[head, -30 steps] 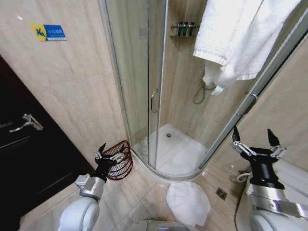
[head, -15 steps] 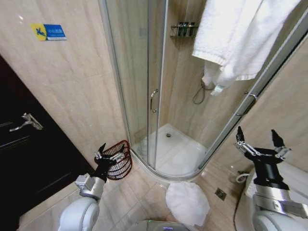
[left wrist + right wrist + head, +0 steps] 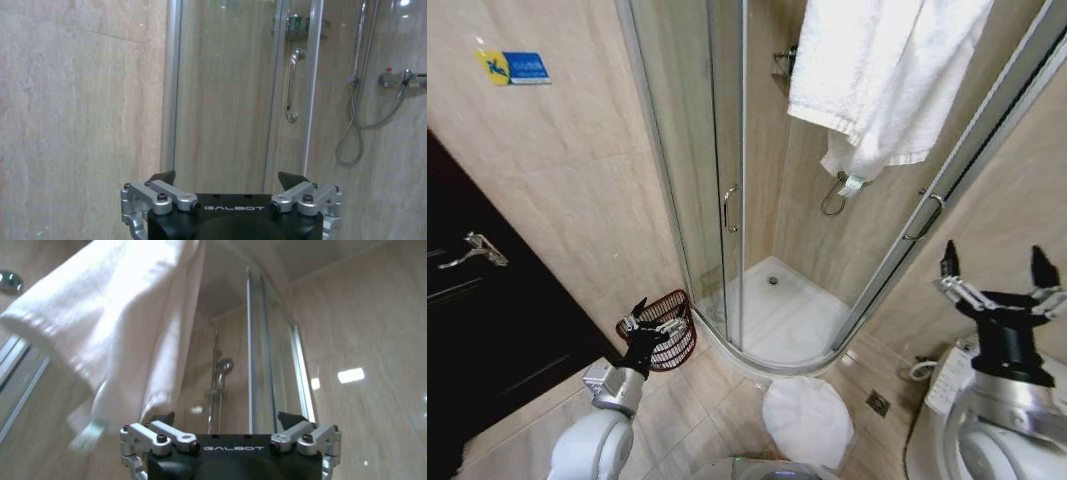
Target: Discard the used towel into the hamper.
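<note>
A white towel (image 3: 877, 70) hangs folded over the top rail of the glass shower screen, high on the right. It also hangs in front of my right gripper (image 3: 227, 416) and above it. In the head view my right gripper (image 3: 994, 262) is raised at the right, open and empty, well below the towel. The hamper (image 3: 665, 338), a small dark reddish-brown wire basket, stands on the floor against the wall beside the shower. Just in front of it my left gripper (image 3: 653, 318) is held low, open and empty. In its wrist view the left gripper (image 3: 228, 176) faces the shower glass.
A curved glass shower enclosure (image 3: 727, 150) fills the middle, with a handle (image 3: 726, 208) on its door. A black door (image 3: 487, 330) is on the left. A white toilet (image 3: 942, 385) stands at the lower right. A round white cloth-like thing (image 3: 807, 420) and a drain (image 3: 877, 403) are on the tiled floor.
The head camera has turned, sliding the whole scene left in the picture. My right gripper has risen a little and shifted right, still open. The left arm has stayed put.
</note>
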